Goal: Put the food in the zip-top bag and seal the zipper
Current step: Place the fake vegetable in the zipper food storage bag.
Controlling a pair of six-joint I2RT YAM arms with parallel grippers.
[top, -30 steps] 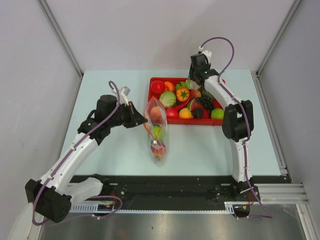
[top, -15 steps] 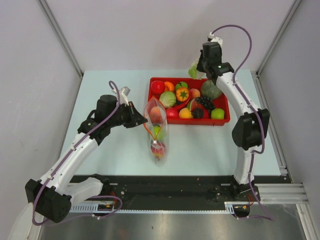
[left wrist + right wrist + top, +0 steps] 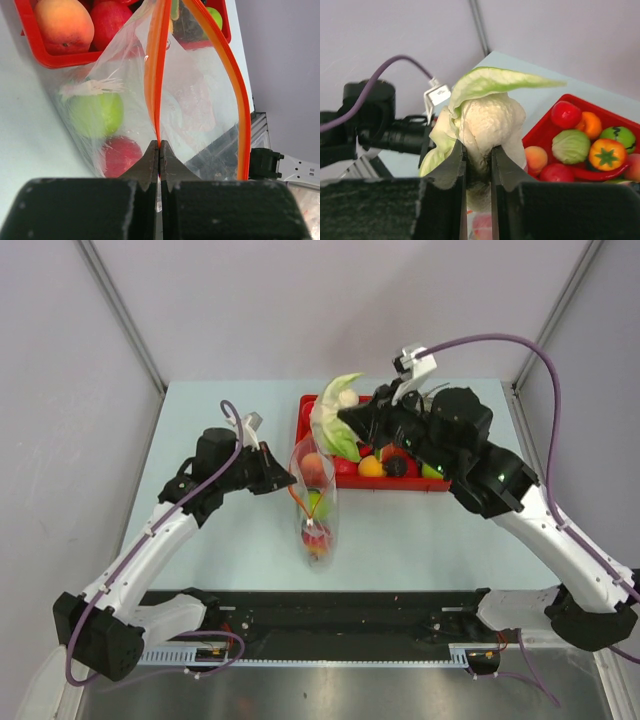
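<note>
A pale plastic toy cauliflower with green leaves (image 3: 490,120) is clamped between the right claw's (image 3: 479,150) narrowly parted fingers, near the clear crinkly zip-top bag (image 3: 318,520), whose orange-red zipper strip (image 3: 156,75) the left claw (image 3: 159,146) pinches tight.

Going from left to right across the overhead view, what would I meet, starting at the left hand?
left hand → bag → cauliflower → orange fruit → dark grapes → green fruit
</note>
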